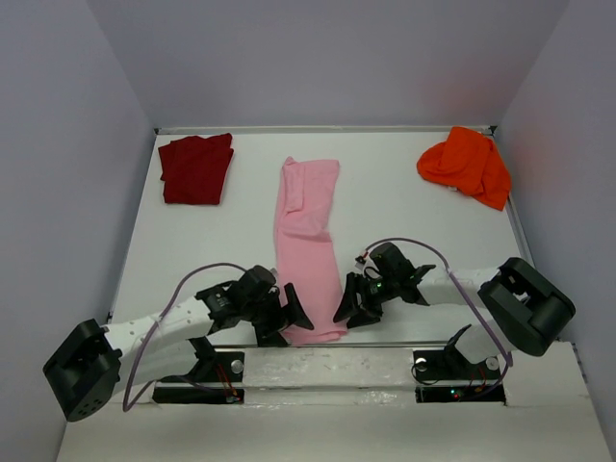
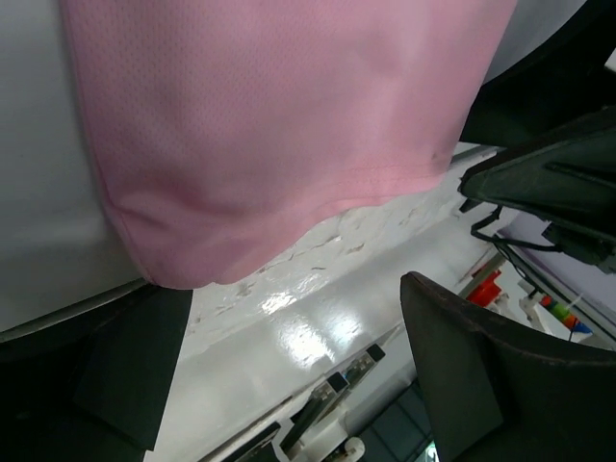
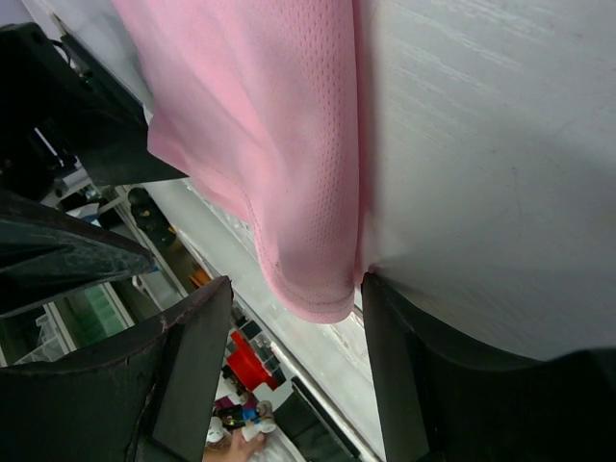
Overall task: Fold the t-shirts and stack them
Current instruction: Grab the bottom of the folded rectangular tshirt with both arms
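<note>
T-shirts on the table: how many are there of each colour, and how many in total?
pink t-shirt: 1
dark red t-shirt: 1
orange t-shirt: 1
Total: 3

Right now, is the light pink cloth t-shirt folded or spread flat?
Partly folded: the light pink cloth t-shirt lies as one long narrow strip, a sleeve tucked over its far end, not yet folded crosswise.
</note>
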You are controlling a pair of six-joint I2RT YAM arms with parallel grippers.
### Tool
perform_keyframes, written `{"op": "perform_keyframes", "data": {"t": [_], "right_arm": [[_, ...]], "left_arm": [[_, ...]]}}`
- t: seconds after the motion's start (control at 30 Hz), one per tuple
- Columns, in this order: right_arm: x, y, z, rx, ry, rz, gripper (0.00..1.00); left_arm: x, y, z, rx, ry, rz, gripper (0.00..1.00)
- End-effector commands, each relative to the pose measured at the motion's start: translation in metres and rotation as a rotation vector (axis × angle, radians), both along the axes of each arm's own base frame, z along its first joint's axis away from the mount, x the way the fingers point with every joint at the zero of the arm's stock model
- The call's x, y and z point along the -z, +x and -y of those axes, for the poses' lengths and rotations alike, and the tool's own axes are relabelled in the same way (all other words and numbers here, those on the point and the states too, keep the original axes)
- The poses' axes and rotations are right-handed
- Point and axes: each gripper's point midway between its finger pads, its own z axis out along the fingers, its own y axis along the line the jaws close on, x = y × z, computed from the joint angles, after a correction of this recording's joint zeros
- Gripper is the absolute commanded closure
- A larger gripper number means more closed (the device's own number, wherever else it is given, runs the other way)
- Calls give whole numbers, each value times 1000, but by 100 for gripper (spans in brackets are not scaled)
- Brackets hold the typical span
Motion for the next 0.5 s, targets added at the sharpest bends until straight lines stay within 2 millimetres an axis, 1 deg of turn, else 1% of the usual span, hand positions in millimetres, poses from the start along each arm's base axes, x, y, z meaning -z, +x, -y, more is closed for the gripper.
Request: {"op": "perform_keyframes", "data": {"t": [0.0, 0.13, 0.2, 0.23, 0.4, 0.47], "right_arm": [[-6, 2, -4, -11, 35, 50, 38], [-8, 4, -6, -14, 41, 56, 38], [-8, 5, -6, -14, 39, 56, 38], [-8, 5, -6, -15, 41, 57, 38], [-8, 4, -6, -14, 41, 56, 38], [-8, 4, -6, -11, 38, 54, 40]], "left_arm": [[-3, 14, -5, -8, 112, 44, 1], [5, 13, -5, -2, 129, 21, 1], [5, 15, 1, 2, 108, 24, 1], [9, 14, 0, 12, 124, 13, 1], [13, 11, 2, 34, 143, -6, 1], [16, 8, 0, 28, 149, -21, 2]]}}
